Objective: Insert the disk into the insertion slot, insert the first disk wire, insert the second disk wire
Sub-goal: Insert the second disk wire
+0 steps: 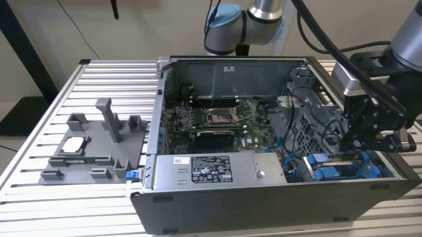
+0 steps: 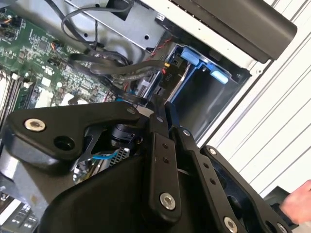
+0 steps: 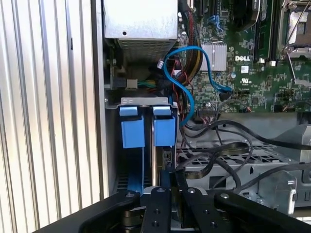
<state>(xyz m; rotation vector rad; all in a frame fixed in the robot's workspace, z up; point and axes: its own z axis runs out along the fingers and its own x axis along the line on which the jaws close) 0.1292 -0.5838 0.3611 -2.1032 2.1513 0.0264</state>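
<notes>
Two blue carrier frames (image 3: 164, 130) stand side by side in the drive bay (image 1: 336, 168) at the case's near corner, on the exterior view's right. A silver edge of the disk (image 3: 154, 160) shows between them, seated in the slot. My gripper (image 1: 364, 140) hangs over this bay. Its fingers (image 3: 167, 187) are close together, pinching the end of a black disk wire (image 3: 209, 167) just behind the carrier. A black plug with red and yellow leads (image 2: 170, 73) sits at the bay, just past the gripper (image 2: 160, 104).
The open computer case (image 1: 264, 197) stands on a slatted table. It holds the motherboard (image 1: 218, 118), blue cables (image 3: 187, 73) and a silver power-supply box (image 1: 211, 170). A grey fixture (image 1: 92, 148) lies on the exterior view's left. A person's hand (image 2: 297, 206) shows beside the case.
</notes>
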